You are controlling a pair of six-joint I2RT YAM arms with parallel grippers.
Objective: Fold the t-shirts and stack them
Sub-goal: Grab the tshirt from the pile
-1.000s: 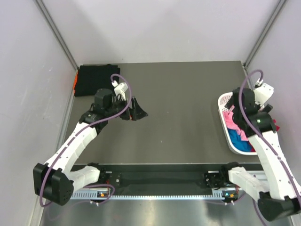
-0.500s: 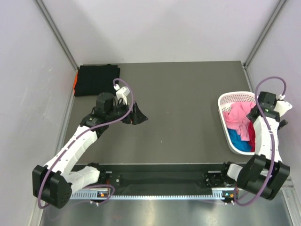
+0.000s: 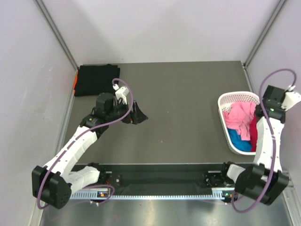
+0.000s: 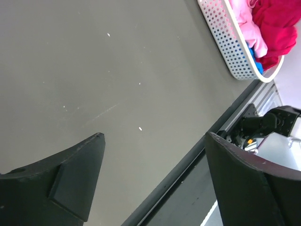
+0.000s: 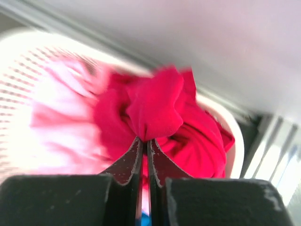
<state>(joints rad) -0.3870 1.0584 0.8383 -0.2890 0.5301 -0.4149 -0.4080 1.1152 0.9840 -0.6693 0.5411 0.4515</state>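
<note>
The right hand (image 5: pixel 145 139) is clenched on a bunched fold of the red t-shirt (image 5: pixel 157 101), which lies inside the white basket (image 3: pixel 233 95). The left hand (image 4: pixel 154 137) hangs released, well apart from the basket. This looks like the fetching step. Next, the shirt probably needs lifting clear of the basket onto the worktop (image 3: pixel 188 94).

Red t-shirt (image 5: pixel 160 106) is soft cloth, basket (image 4: pixel 221 28) perforated plastic, table (image 3: pixel 188 103) matt

Right pincer (image 5: pixel 145 141): was spread wide, now pinched tight on a bunched fold of red t-shirt (image 5: pixel 155 101) at its tips. Right arm: swung outward and down over the basket (image 3: pixel 235 96); pink t-shirt (image 3: pixel 237 117), left of the pincer, now uncovered.
</note>
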